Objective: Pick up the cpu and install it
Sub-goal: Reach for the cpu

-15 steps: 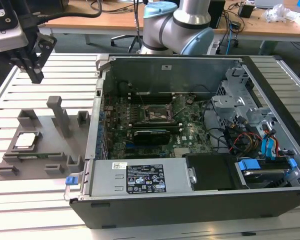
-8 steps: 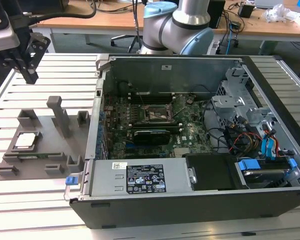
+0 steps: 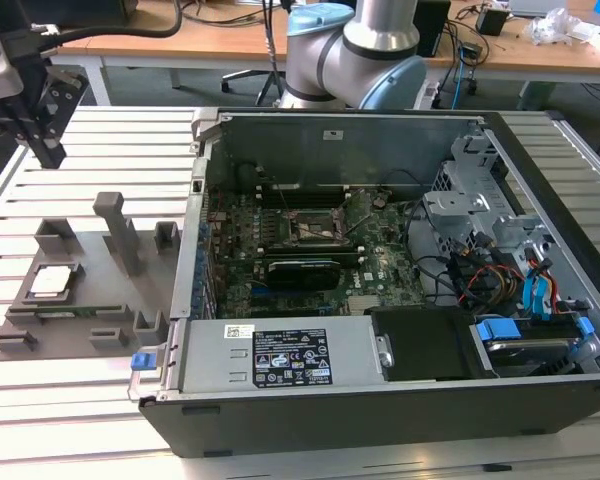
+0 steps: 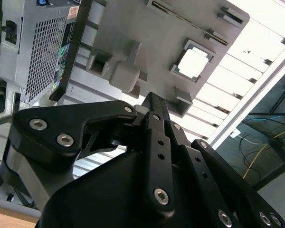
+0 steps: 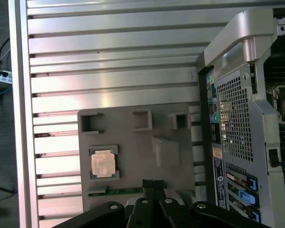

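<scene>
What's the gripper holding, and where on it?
Nothing. The gripper is shut and empty; the cpu lies untouched in a pocket of the grey tray.

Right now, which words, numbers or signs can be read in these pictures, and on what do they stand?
No text can be quoted.
On the power supply cover, a white label: print too small.
On the case wall, a small white sticker: too small.
On the cpu: marks blurred.
</scene>
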`<control>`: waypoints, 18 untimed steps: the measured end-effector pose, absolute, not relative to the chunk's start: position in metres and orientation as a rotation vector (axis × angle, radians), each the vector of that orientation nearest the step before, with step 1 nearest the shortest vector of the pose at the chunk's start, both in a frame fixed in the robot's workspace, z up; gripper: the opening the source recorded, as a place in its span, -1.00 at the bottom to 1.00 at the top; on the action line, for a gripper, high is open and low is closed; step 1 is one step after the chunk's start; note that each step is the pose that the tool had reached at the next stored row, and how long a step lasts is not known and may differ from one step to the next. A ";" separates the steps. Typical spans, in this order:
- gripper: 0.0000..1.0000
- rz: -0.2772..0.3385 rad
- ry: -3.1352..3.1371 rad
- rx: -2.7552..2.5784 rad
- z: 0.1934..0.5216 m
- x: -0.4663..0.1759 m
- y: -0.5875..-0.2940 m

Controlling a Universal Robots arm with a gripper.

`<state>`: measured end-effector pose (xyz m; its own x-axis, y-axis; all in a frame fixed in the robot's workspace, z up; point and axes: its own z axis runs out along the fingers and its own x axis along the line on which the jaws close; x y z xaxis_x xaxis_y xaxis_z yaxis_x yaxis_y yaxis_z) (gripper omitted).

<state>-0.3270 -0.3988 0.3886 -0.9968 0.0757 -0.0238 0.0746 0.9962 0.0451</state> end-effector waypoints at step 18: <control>-0.79 0.069 3.113 0.117 0.387 -0.356 -0.399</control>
